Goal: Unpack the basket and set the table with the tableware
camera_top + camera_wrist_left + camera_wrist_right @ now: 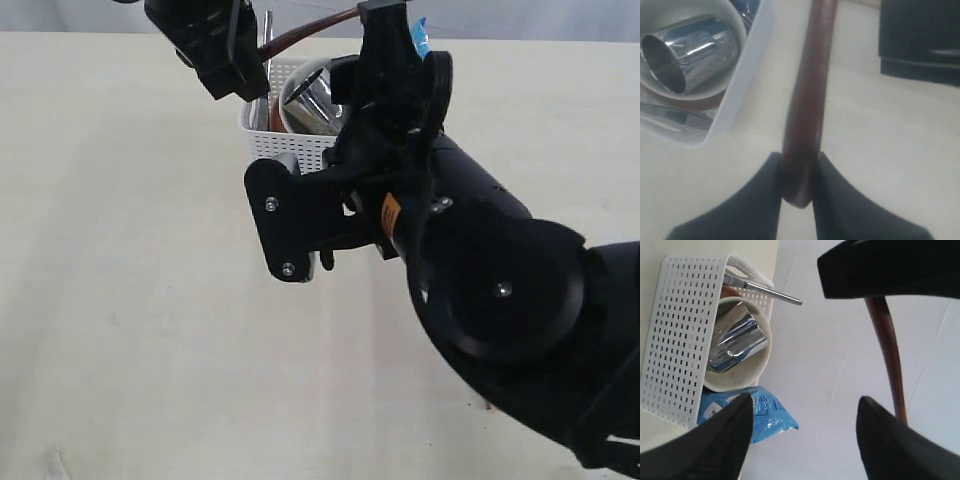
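Left jaws pinched on red-brown spoon, right jaws spread beside it

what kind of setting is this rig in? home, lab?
Probably a lab bench staged for table-setting, not a real dining room: a bare pale table, one white basket holding a bowl and steel mug, and a black robot arm overhead.

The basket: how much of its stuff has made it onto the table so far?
Nothing shows laid out on the table yet. In hand: the left end effector grips the red-brown spoon, held up near the basket; the right end effector is open and empty. Left to do: the steel mug, the bowl it lies in and steel cutlery sit in the basket.
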Motion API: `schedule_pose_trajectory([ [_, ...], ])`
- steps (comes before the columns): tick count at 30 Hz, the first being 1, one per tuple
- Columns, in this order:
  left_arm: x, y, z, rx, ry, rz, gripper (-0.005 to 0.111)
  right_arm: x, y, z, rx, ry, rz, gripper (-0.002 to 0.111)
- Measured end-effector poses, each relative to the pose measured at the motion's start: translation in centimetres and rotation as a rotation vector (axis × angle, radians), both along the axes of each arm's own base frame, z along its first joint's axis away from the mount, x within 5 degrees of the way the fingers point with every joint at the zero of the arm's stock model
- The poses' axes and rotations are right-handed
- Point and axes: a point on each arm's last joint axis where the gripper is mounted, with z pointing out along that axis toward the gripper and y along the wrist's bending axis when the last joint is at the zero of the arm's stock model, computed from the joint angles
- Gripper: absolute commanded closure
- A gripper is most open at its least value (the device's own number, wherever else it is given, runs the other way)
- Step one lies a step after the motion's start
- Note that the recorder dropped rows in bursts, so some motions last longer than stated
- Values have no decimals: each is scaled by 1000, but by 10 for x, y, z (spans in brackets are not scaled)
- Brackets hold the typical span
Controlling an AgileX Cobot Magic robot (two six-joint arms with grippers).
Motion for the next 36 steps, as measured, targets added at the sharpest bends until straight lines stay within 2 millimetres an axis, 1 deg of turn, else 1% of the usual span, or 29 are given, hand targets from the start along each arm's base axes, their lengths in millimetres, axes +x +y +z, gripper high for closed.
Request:
schedule_pose_trajectory([
  [4, -4, -9, -2, 6, 2, -30, 107, -7, 2, 4, -2, -42, -12, 51],
  [7, -5, -17, -8, 18, 15, -52, 107, -16, 5, 6, -4, -71, -4, 51],
  [10, -4, -23, -15, 28, 31, -64, 107, -19, 6, 6, -3, -74, 6, 51],
  [14, -3, -26, -18, 33, 39, -70, 107, -19, 1, -1, -51, -82, 1, 51],
  [21, -25, -55, -19, 71, 25, -151, 107, -19, -2, -1, -59, -98, -20, 51],
  [25, -29, -59, -18, 73, 22, -162, 107, -19, -2, 0, -59, -102, -26, 51],
  [33, -33, -59, -11, 52, 14, -163, 107, -19, -2, 0, -35, -95, -31, 51],
  [35, -34, -59, -10, 40, 17, -163, 107, -19, -2, 0, -34, -95, -32, 53],
  [36, -34, -59, -10, 39, 19, -163, 107, -19, -2, 0, -34, -95, -32, 57],
])
